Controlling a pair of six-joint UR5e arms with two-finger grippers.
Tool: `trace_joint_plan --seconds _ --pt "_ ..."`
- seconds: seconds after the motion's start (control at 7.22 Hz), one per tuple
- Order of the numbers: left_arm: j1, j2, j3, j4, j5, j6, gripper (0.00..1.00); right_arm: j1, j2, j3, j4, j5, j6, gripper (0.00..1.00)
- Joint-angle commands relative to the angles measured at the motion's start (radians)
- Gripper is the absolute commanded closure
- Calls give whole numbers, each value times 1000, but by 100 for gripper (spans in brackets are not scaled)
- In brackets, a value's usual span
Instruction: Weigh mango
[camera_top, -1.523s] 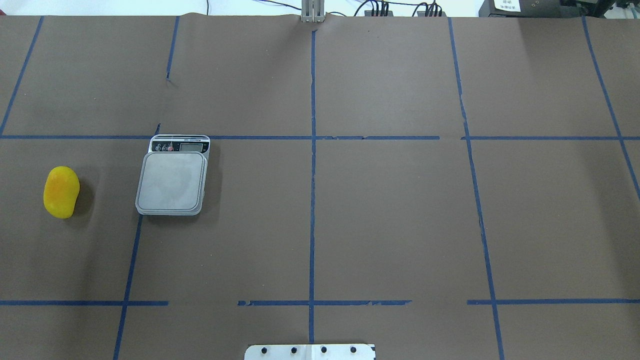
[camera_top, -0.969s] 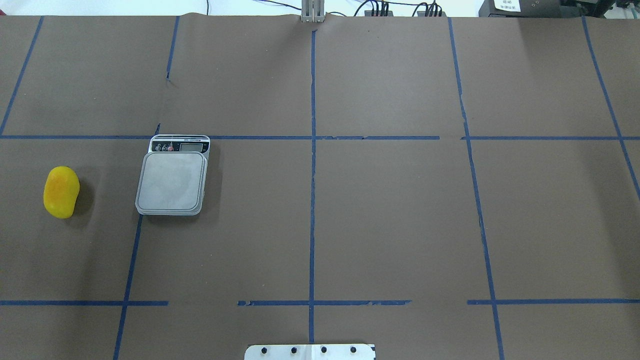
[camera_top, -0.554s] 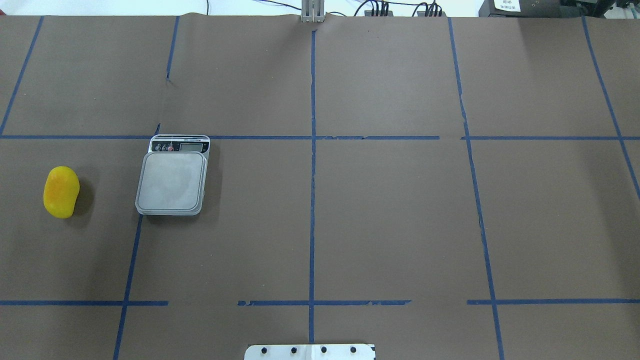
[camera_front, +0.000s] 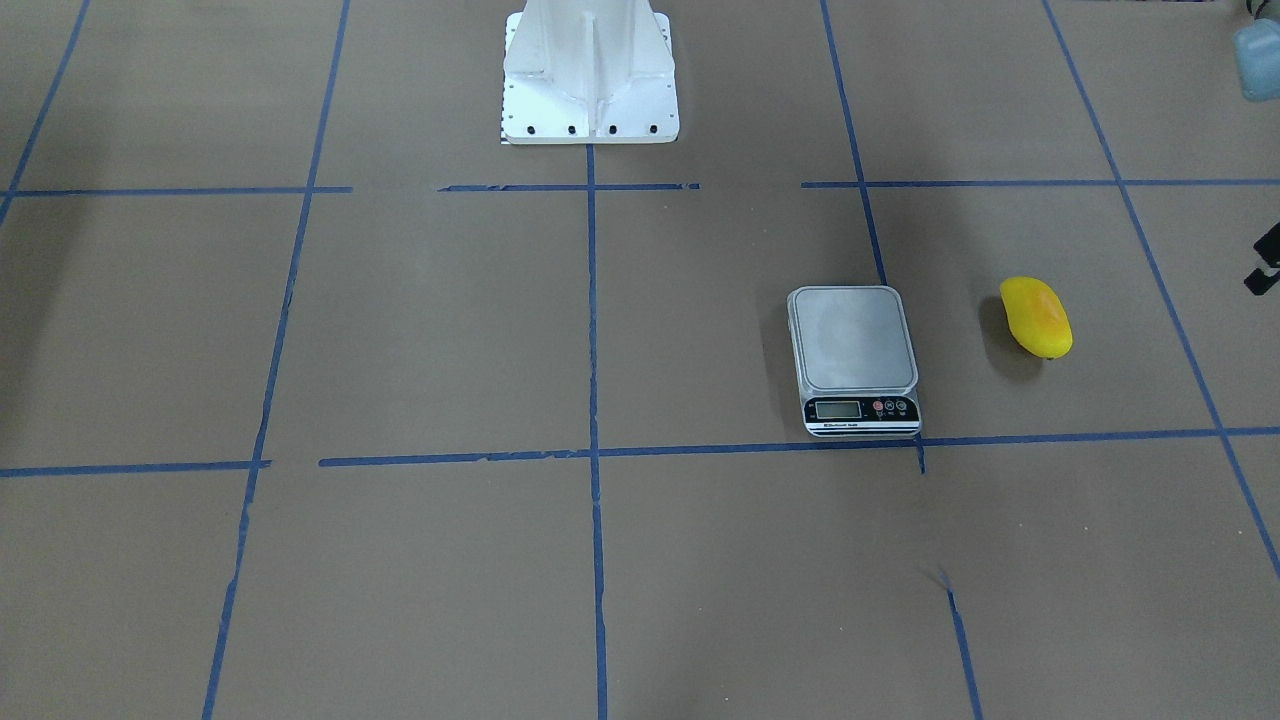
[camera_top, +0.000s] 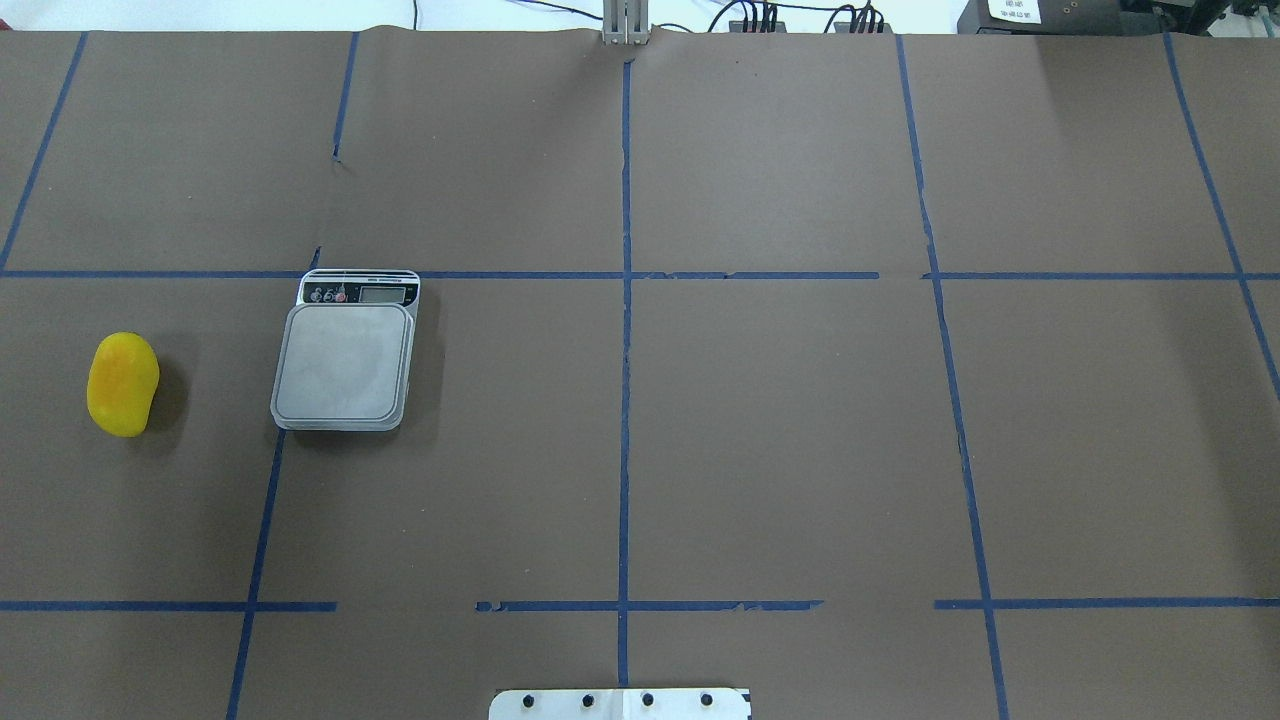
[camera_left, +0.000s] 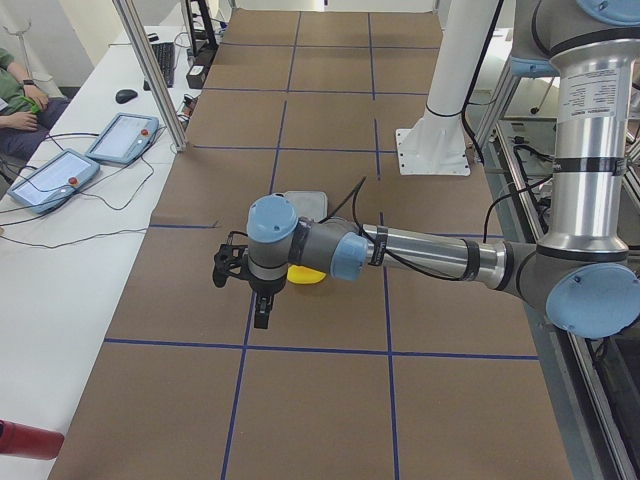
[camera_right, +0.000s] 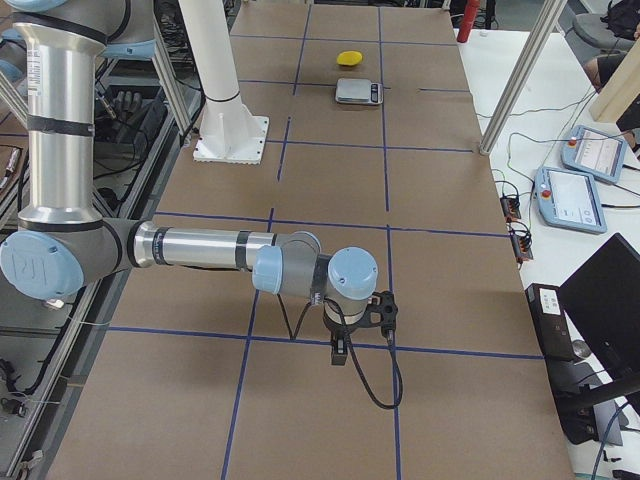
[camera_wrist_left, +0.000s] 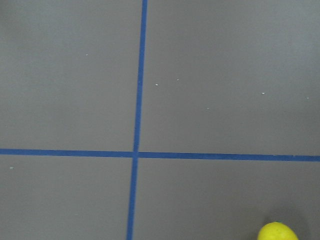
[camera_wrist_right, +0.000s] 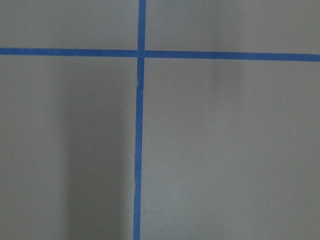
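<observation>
The table (camera_top: 800, 400) carries the scale (camera_top: 343, 362), platform bare, and the mango (camera_top: 122, 384) lying near it, untouched, both on the robot's left. The left gripper (camera_left: 262, 316) hangs near the mango, probably to fetch it. The right gripper (camera_right: 338, 352) hangs far off. Both of the 2 pincers are open.

mango (camera_front: 1036, 317) lies on its side on the brown tabletop (camera_front: 420, 320), view's right of the scale (camera_front: 853, 350), near it but not touching. scale sits flat, grey platform toward the robot, display strip (camera_front: 837, 409) on the near edge, just above a blue tape line (camera_front: 700, 450). white robot base (camera_front: 589, 75) at top centre. small dark part (camera_front: 1266, 262) pokes in at the right edge, can't tell what. pale blue object (camera_front: 1256, 60) in the top right corner.
</observation>
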Motion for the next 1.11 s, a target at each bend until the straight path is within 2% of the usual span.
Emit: trace_joint_plan --seconds 0.0,0.28,0.42,0.97 --pt "183 19 11 -161 59 -239 0 0 -2 0 0 0 0 0" --pt "306 7 84 -284 129 -369 0 0 -2 0 0 0 0 0" --pt "363 -19 107 -299 154 -417 0 0 0 0 0 0 0 0" --pt "407 -29 160 -304 180 -418 0 0 0 0 0 0 0 0"
